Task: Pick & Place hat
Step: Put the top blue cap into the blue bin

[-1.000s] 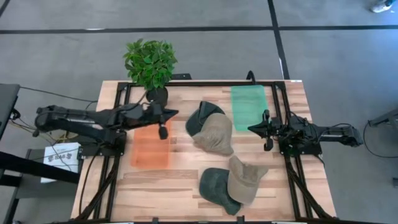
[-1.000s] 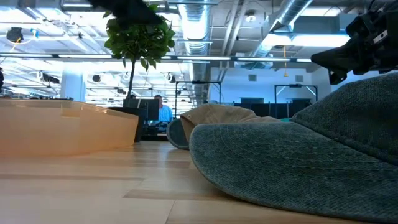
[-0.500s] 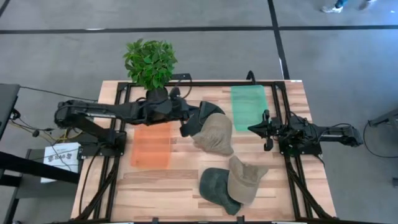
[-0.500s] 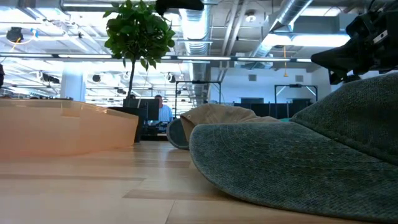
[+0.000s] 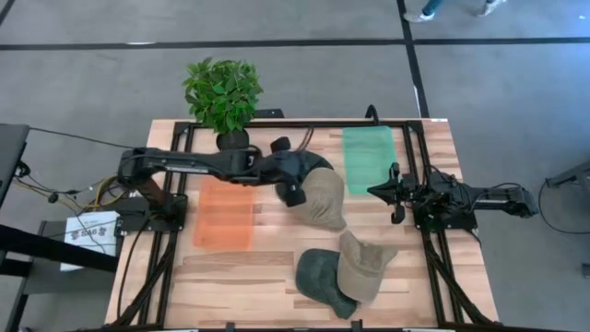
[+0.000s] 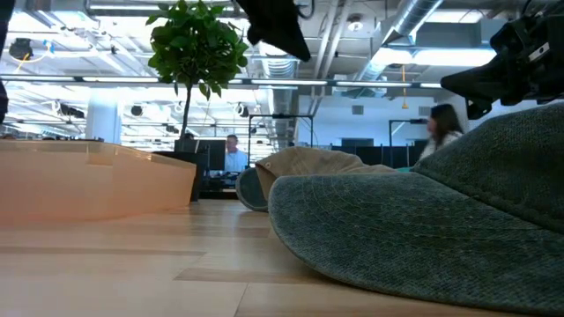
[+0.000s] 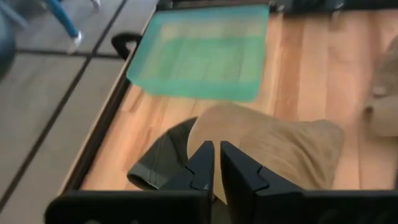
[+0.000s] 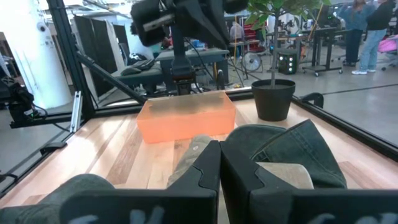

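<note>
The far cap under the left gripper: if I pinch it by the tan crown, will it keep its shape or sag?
Likely sag: the far cap lies slumped on the table, its tan crown creased in the left wrist view. The dark green brim looks flatter and probably stiffer, a firmer pinch. It seems light and unlikely to roll. The left gripper is above it, fingers just starting to open.

High view looks straight down on the whole table (image 5: 230,267), both arms in frame. Low view sits at tabletop height, very close to the near green cap (image 6: 423,229), facing level into the room. Left wrist view looks down at the tan cap (image 7: 280,149) and green bin (image 7: 202,53). Right wrist view faces across to the orange bin (image 8: 186,117) and plant (image 8: 273,93), shared with low view.
</note>
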You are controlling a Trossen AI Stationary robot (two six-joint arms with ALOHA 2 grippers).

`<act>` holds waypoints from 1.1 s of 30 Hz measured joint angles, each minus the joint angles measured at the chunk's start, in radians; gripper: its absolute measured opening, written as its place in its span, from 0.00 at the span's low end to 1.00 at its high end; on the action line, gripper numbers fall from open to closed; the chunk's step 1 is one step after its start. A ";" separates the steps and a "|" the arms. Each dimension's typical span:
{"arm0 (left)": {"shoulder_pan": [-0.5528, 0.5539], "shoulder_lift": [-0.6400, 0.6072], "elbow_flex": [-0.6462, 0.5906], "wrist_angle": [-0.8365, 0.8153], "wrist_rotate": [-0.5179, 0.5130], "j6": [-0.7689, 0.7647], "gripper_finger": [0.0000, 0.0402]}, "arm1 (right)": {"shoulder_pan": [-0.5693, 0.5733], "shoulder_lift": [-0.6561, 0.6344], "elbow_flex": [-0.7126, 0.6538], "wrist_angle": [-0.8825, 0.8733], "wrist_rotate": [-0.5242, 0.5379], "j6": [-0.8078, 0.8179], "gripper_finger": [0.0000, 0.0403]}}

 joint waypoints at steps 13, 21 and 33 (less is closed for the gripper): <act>0.086 0.136 0.084 -0.108 0.127 -0.276 0.25 | 0.000 0.000 0.000 0.000 0.000 0.000 0.00; 0.175 0.178 0.082 -0.147 0.197 -0.396 0.34 | 0.000 0.000 0.000 0.002 0.001 0.000 0.00; 0.212 0.309 0.080 -0.158 0.200 -0.417 0.38 | 0.000 0.005 0.000 0.001 0.001 0.000 0.00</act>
